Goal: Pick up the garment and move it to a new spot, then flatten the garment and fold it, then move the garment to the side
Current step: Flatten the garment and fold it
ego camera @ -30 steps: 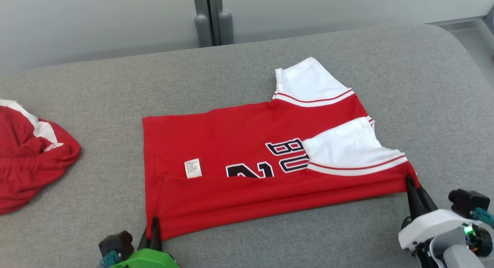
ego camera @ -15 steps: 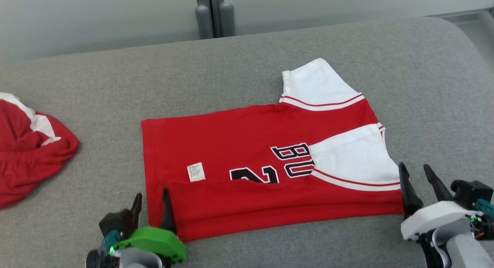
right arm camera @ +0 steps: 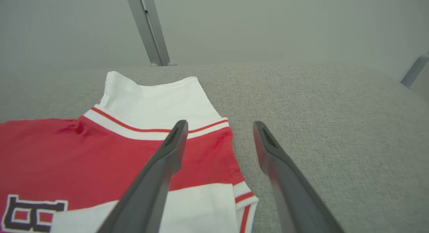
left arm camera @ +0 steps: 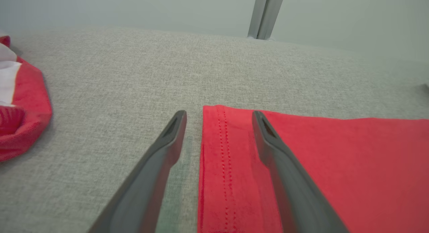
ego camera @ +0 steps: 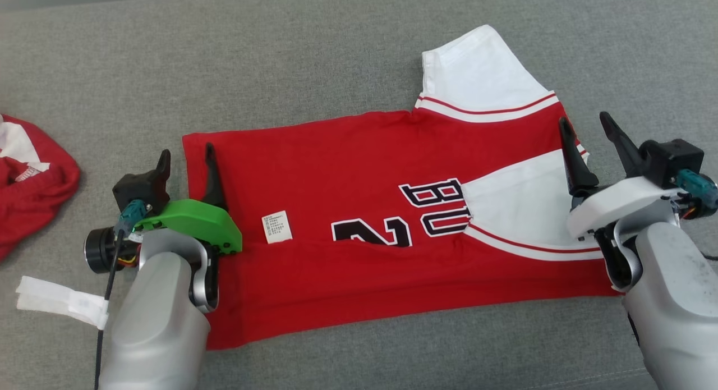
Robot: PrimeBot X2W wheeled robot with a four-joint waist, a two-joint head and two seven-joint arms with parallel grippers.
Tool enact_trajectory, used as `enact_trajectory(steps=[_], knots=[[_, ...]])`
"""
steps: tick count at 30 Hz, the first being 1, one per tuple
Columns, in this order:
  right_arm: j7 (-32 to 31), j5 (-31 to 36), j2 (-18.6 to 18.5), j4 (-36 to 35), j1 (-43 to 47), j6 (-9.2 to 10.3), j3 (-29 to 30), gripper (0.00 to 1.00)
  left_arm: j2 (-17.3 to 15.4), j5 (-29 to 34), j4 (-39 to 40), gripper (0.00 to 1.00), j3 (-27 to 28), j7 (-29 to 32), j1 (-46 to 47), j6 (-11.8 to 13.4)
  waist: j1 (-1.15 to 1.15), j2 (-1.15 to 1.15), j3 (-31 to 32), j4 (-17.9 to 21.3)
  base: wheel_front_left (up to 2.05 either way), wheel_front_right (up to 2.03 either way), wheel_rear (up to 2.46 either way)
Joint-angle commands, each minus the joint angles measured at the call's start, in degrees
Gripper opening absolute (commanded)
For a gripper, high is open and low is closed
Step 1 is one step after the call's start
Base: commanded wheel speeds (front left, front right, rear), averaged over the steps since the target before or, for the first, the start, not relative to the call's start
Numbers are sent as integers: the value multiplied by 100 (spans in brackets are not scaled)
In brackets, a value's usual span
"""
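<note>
Grey table: the red basketball jersey lies flat between your tools, near edge already folded over. Your left tool and right tool gape wide, empty, straddling its ends; further folding and the sideways move remain.

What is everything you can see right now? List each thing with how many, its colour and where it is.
jersey: one, red with white shoulder panels and black lettering, flat in the middle of the cushion, near edge folded over
care label: one, white, on the jersey's left half
second garment: one, red and white, bunched at the cushion's far left
white tag: one, white, lower left beside the left arm's cable
cushion: one, grey fabric, under everything
post: one, grey, behind the cushion against a pale wall
left gripper: one, green housing, dark jaws open, straddling the jersey's left edge
right gripper: one, white housing, dark jaws open, straddling the jersey's right edge
</note>
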State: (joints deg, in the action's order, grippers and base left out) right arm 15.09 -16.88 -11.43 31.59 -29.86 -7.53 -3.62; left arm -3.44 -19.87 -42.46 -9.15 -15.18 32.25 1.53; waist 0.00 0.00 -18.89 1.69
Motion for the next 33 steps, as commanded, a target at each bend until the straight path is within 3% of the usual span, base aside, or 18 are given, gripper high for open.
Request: enact_trajectory(steps=[1, 6, 7, 8, 9, 10, 22, 27, 32, 33], knots=[[9, 38, -64, 60, -180, 9, -83, 100, -82, 89, -134, 100, 54, 7, 198, -31, 0, 0, -305, 42, 0, 0, 0], [5, 38, -221, 376, -799, 9, -395, 100, -100, 213, -494, 100, 122, 7, 540, -106, 0, 0, -527, 29, 0, 0, 0], [-22, 8, -244, 455, -943, 9, -459, 100, -95, 234, -545, 89, 113, 7, 576, -131, 0, 0, -567, 10, 0, 0, 0], [-47, 3, -278, 513, -1064, 9, -513, 100, -89, 255, -570, 64, 119, 8, 614, -146, 0, 0, -600, -12, 0, 0, 0], [-83, -6, -312, 585, -1227, 9, -575, 100, -78, 285, -595, 23, 123, 10, 650, -173, 0, 0, -636, -41, 0, 0, 0], [-121, -17, -333, 649, -1349, 9, -616, 100, -64, 307, -624, 0, 109, 11, 668, -205, 0, 0, -663, -67, 0, 0, 0], [-1188, -161, -534, 1714, -3011, 9, -1324, 100, 34, 387, 12, 0, -169, 6, 898, -447, 0, 0, -1028, -680, 0, 0, 0], [-1428, -9, -650, 2316, -3511, 9, -1332, 100, 42, 16, 376, 0, -656, 7, 855, -346, 0, 0, -1199, -899, 0, 0, 0], [-1603, 9, -522, 2892, -3684, 6, -1313, 100, 44, -273, 563, 0, -1001, 7, 851, -206, 0, 0, -1271, -1011, 0, 0, 0], [-1620, -32, -470, 2965, -3671, 4, -1353, 63, 44, -320, 588, 0, -1058, 7, 855, -184, 0, 0, -1279, -1024, 0, 0, 0]])
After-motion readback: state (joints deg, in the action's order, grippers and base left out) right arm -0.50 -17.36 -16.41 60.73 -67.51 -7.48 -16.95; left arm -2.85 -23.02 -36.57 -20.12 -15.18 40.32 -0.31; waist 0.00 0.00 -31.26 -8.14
